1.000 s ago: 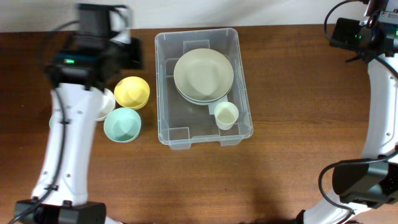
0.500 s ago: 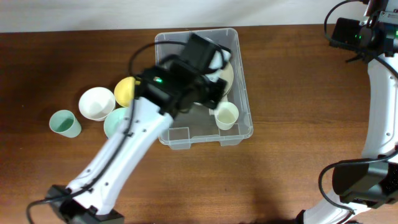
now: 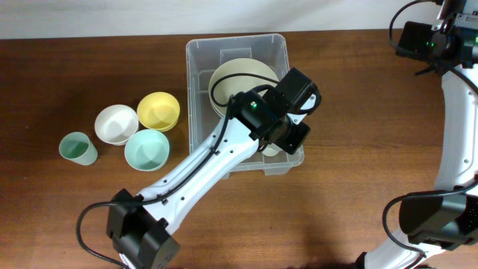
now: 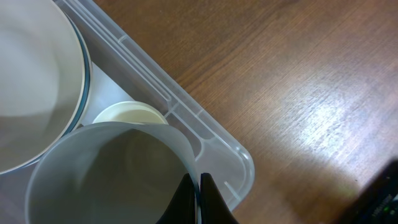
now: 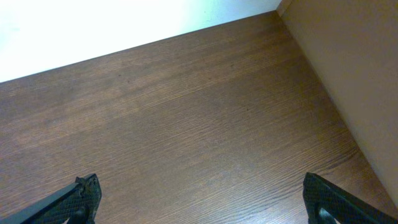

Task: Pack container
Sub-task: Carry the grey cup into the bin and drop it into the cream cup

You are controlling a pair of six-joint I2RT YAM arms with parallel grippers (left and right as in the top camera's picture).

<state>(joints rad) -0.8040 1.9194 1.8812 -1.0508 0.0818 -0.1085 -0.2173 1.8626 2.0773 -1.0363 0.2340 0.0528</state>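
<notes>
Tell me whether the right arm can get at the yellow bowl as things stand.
Probably not. The yellow bowl sits on the container's far side from the open right gripper, and the left arm stretches across the way.

The white-and-black left arm [image 3: 216,153] is lying stretched on a diagonal from its base at the near edge up toward the middle, wrist tipping downward. The left gripper [image 4: 198,186] is pinching its black fingers [image 4: 216,208] tight on the rim of a pale plastic cup [image 4: 106,177]. Over on the far right, the white right arm [image 3: 457,127] is standing folded back, and the right gripper [image 5: 202,198] is hanging with jaws spread wide, holding nothing.
</notes>
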